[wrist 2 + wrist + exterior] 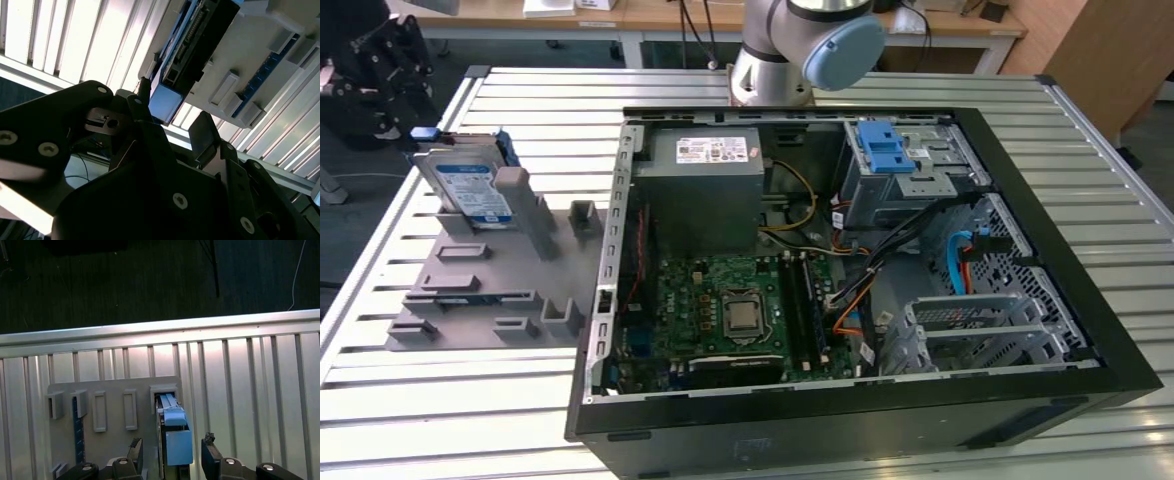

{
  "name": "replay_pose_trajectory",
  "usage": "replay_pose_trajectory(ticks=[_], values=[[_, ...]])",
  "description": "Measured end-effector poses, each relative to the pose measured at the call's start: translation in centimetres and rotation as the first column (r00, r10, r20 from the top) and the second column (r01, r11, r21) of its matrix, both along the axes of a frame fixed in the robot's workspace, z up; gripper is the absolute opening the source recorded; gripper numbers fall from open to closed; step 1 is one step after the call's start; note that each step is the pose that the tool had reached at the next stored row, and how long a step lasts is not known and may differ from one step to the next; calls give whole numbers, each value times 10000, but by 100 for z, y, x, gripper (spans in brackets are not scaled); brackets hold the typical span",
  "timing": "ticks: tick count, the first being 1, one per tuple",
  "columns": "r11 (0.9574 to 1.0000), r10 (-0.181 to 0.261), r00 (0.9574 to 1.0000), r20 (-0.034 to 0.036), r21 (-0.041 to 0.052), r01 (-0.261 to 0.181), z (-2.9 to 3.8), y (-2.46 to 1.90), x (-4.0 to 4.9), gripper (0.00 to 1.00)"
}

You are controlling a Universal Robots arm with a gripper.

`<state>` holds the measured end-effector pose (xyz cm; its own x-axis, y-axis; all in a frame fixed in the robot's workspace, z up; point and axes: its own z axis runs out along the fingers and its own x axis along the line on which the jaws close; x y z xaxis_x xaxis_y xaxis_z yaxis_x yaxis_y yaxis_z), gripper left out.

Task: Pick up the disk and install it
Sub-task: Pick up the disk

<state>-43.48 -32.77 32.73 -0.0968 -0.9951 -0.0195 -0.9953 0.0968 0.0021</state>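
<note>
The disk (464, 187) stands on edge in a slot of the grey holder (500, 290) at the exterior view's left, its white-and-blue label facing the camera. My black gripper (408, 118) hangs at the disk's far upper end. In both wrist views the gripper (171, 442) (172, 107) is open and straddles the disk's blue rail end (178, 446) (164, 101). A finger (135, 446) stands on either side with a small gap to the rail. The disk's dark connector edge (197, 37) runs away into the holder (260, 55).
An open black computer case (1067, 400) lies on the slatted metal table (520, 95), to the exterior view's right of the holder. Inside are a grey power-supply box (707, 195), a green motherboard (720, 310) and a drive cage with a blue latch (887, 150). The arm's base (781, 60) stands behind the case.
</note>
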Motion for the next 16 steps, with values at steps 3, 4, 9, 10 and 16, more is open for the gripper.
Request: replay_pose_trajectory(ticks=[3,4,9,10,16], values=[[10000,0,10000,2,1,0,-11,0,0,58],[10000,0,10000,2,0,0,-15,0,0,58],[10000,0,10000,1,0,0,-33,0,0,58],[10000,0,10000,1,0,0,-37,0,0,58],[10000,0,10000,1,0,0,-63,0,0,58]])
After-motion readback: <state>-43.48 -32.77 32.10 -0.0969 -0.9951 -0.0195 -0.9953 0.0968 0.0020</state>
